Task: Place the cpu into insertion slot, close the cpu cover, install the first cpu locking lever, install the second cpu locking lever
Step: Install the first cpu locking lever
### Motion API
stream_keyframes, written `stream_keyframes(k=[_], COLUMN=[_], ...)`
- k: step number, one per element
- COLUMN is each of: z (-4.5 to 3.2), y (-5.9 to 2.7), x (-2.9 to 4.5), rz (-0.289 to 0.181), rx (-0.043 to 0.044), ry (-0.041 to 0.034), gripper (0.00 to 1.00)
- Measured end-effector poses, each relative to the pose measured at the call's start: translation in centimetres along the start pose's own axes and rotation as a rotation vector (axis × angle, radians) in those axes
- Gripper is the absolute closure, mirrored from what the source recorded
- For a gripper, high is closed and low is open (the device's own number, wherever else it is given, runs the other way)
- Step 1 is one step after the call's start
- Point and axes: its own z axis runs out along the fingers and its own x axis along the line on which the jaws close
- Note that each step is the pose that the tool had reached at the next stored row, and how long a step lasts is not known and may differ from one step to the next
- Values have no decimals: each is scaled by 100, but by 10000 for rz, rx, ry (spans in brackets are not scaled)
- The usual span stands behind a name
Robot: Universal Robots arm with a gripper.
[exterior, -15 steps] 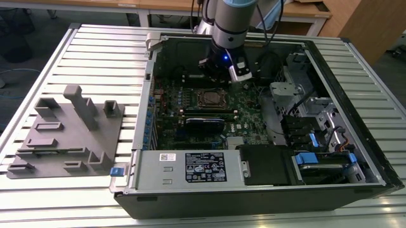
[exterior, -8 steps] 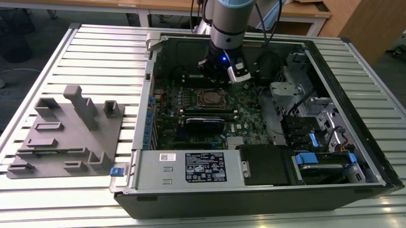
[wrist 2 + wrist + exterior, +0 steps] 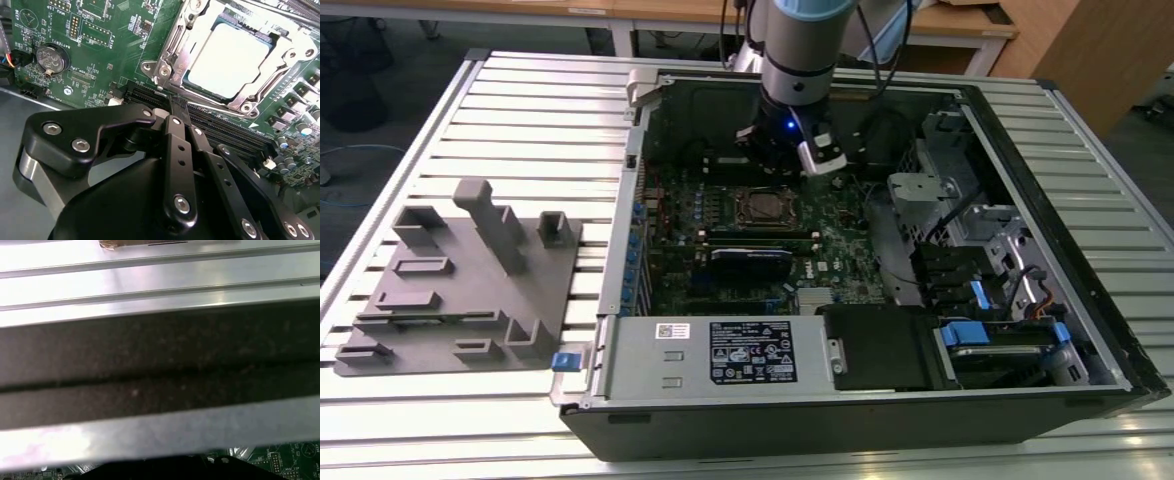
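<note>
My gripper [image 3: 172, 102] is down inside the open computer case [image 3: 854, 415], jaws pinched tight against each other, tips just beside a corner of the insertion slot [image 3: 736, 206]. The cpu [image 3: 231, 60] sits in that slot, silver top up, and the cpu cover [image 3: 170, 55] lies down around it like a frame. In the exterior view the slot is at six o'clock from me on the green motherboard [image 3: 100, 50], with the power supply [image 3: 720, 350] farther along six. The grey fixture tray [image 3: 467, 290] rests at nine o'clock of the case on the slatted table [image 3: 534, 90].
</note>
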Motion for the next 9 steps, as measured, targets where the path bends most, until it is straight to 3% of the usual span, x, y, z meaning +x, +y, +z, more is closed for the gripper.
stream_keyframes(k=[6, 9], z=[-1, -1], y=[-4, -6], x=[24, 37], rz=[-1, 0], rx=[-42, -105], ry=[-4, -3], gripper=[90, 90])
